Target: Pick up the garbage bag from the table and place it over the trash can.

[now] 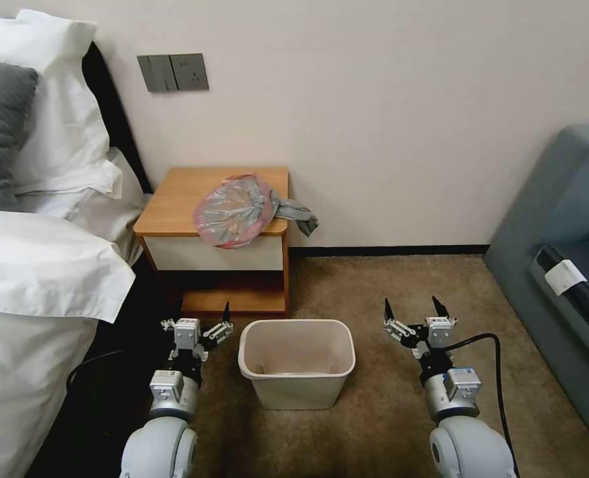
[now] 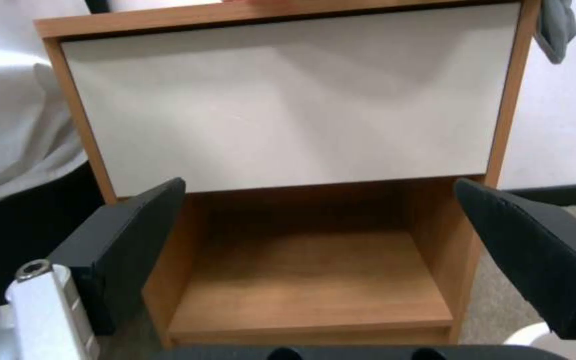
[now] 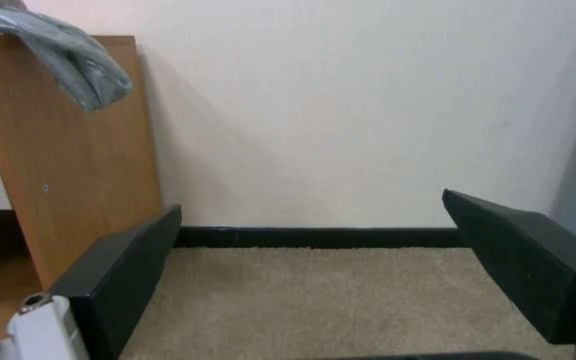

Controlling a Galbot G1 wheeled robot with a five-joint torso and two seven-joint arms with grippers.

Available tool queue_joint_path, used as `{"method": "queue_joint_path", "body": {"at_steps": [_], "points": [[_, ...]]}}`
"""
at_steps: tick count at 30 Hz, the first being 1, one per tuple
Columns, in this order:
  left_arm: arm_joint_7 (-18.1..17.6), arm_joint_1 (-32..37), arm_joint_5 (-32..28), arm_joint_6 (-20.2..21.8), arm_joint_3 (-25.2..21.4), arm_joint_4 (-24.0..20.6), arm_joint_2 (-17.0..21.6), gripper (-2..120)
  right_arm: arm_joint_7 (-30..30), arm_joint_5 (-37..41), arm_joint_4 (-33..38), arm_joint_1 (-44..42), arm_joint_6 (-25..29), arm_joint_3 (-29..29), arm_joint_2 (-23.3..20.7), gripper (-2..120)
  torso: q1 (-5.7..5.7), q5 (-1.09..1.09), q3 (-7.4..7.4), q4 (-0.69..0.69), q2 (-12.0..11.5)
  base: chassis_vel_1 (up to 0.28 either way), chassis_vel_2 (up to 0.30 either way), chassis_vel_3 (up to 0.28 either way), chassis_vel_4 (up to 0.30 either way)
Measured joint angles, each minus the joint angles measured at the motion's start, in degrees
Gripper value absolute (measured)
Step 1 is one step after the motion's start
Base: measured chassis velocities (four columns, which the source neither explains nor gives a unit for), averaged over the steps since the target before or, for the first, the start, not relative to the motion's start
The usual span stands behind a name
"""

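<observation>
1. The garbage bag (image 1: 238, 209) lies crumpled on the table (image 1: 174, 202), at its near right corner, a grey tail hanging over the right side.
2. The left gripper (image 1: 198, 325) and the right gripper (image 1: 415, 311) are wide and empty, low beside the trash can (image 1: 297, 362).
3. The bag looks light, soft and slippery; the bunched tail seems best to pinch.

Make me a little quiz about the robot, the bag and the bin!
1. True or false: the garbage bag lies on the table.
2. The trash can stands: A) on the bed, B) on the carpet between both grippers, C) on the table's shelf.
3. Fill in: the left gripper and the right gripper are both ____.

Key: 1 true, with a grey end hanging over the table's edge. 2 B. 3 open, holding nothing.
</observation>
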Motion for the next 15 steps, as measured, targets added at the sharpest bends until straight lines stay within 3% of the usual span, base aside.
{"method": "queue_joint_path", "body": {"at_steps": [15], "points": [[0.0, 0.0, 0.0, 0.0, 0.0, 0.0, 0.0, 100, 0.0, 0.0, 0.0, 0.0, 0.0, 0.0, 0.0, 100, 0.0, 0.0, 0.0, 0.0, 0.0, 0.0, 0.0, 0.0, 0.0]]}}
